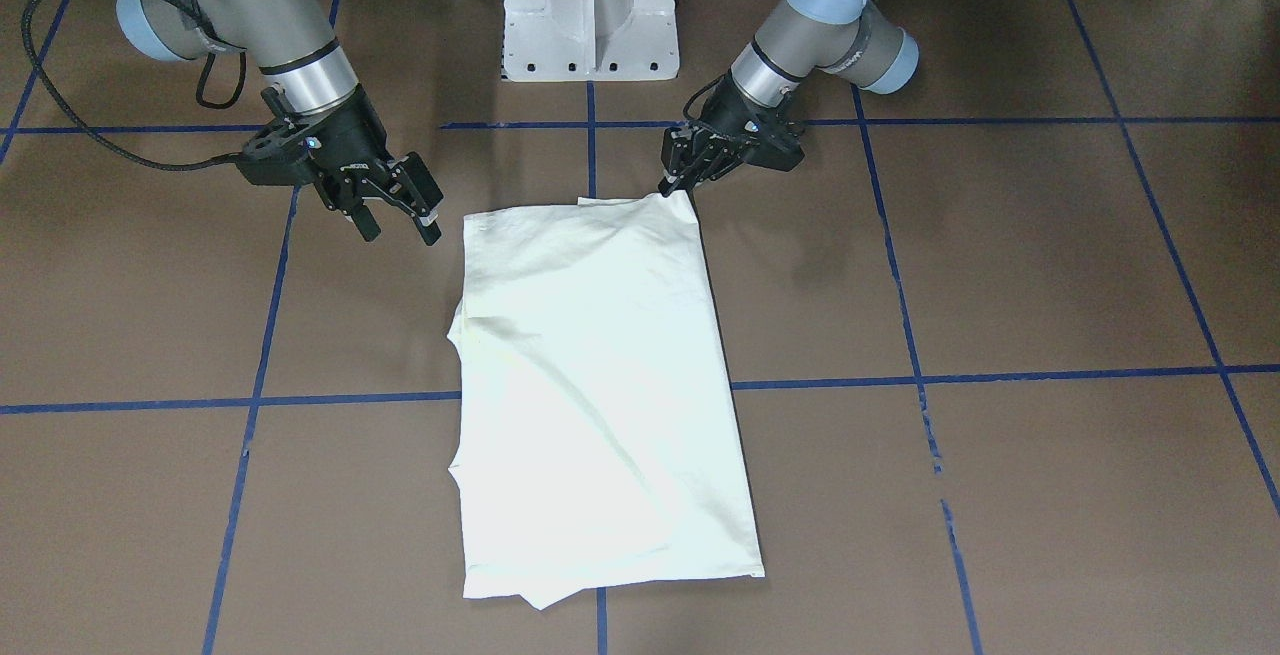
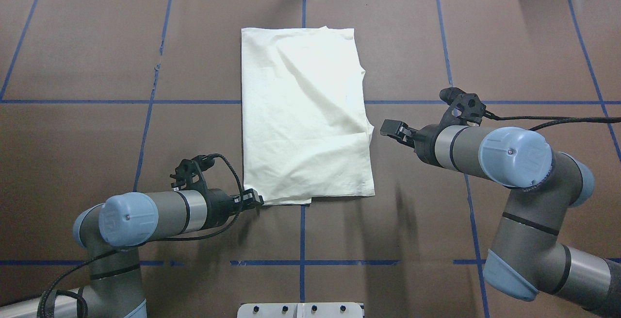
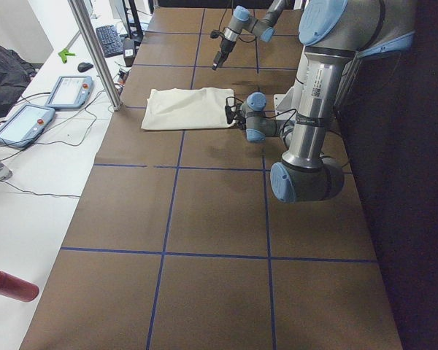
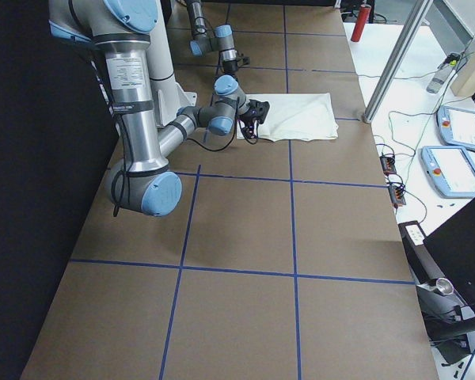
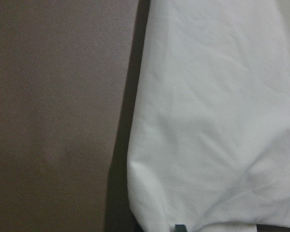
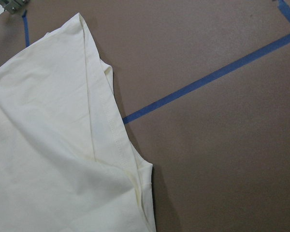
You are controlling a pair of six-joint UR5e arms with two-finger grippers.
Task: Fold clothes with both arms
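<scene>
The shirt [image 1: 600,365] lies on the worktop [image 1: 1000,265] as a long, plain folded rectangle, one short edge just in front of the base [image 1: 590,15] and the rest stretching away from it. At the base-side corner on the robot's left, the left claw [image 1: 682,180] looks part open at the cloth, fingertips not yet together right at the corner. The right claw [image 1: 398,220] is released, fingers spread, and hangs just beside the other base-side corner without touching it. The main risk, as I judge it, is a lopsided lift: if the left claw pulls away from the base while the right has nothing in its grip, the rectangle would skew and the earlier folds could open. The right long edge looks uneven, with tucked layers peeping out, so a drag may spill them. The left claw may also hold only the top layer, which would peel it off the stack. The right claw could push its corner instead of pinching it and bunch the cloth
</scene>
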